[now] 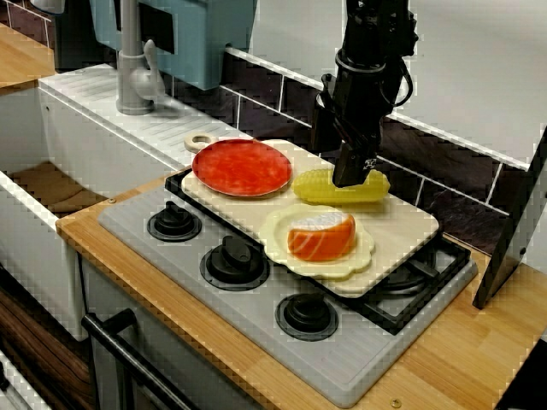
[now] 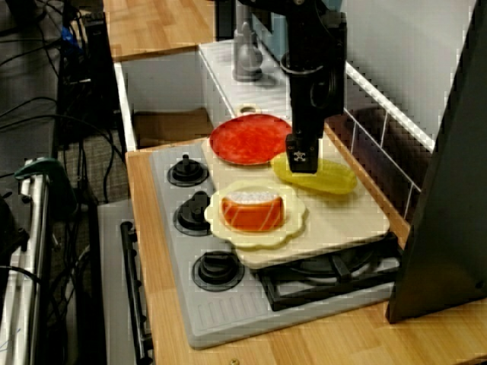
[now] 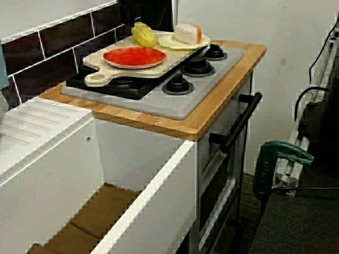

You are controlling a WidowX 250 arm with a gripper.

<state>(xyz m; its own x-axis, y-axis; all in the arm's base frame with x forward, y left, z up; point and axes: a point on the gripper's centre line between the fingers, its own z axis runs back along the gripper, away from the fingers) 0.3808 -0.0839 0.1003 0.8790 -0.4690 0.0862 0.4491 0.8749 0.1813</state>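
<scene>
My gripper (image 1: pixel 349 178) at the corn (image 1: pixel 314 187).
The corn lies on the cutting board (image 1: pixel 402 226), just beside the red plate (image 1: pixel 242 166); my gripper is down over it, and I cannot tell whether it grips the corn.

The end effector (image 1: pixel 350 177) hides the middle of the yellow corn (image 1: pixel 313 186). Its dark fingertips blur together, so their grip is unclear.

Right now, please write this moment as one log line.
fingers: at yellow corn | grip: unclear | base: cutting board | nearby: red plate, salmon piece
</scene>
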